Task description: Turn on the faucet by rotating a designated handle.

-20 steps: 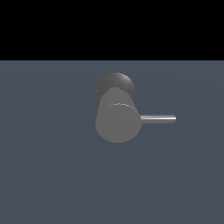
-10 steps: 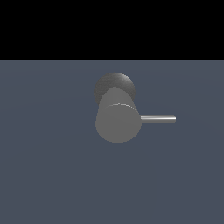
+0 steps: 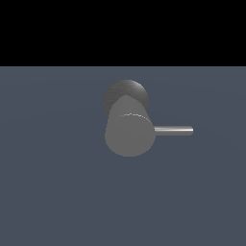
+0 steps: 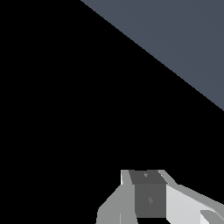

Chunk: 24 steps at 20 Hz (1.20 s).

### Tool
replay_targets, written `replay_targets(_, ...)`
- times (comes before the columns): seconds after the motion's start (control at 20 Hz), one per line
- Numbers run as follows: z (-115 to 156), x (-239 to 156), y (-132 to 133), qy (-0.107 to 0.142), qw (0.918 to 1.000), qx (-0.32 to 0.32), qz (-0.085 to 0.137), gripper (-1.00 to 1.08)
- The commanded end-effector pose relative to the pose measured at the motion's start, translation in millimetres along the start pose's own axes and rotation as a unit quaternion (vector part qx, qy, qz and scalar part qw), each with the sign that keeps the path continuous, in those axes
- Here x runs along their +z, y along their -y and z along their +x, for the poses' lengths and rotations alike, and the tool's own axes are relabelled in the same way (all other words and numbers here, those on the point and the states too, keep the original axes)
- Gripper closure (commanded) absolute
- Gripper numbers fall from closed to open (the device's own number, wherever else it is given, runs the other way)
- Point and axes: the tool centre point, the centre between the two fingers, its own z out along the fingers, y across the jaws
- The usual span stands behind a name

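Note:
In the exterior view the matte grey faucet (image 3: 129, 134) stands on the blue-grey floor, its flat round face toward the camera and a darker dome (image 3: 126, 93) behind it. The handle (image 3: 174, 130), a thin silver-grey rod, juts out level toward the exterior view's right. No arm or gripper shows in that view. In the wrist view only part of my gripper (image 4: 148, 176) shows, as grey and white finger blocks at the picture's edge. Their spacing is not readable. Nothing lies between them, and the faucet is out of the wrist view.
The blue-grey floor (image 3: 57, 192) spreads all around the faucet, with black background beyond its far edge. A wedge of the same floor (image 4: 183, 39) shows in the wrist view.

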Motion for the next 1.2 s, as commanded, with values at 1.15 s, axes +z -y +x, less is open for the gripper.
replay_targets(1.15,93.4,-118.3,-281.3,-0.241,0.9183,0.297,-0.103,1.08)
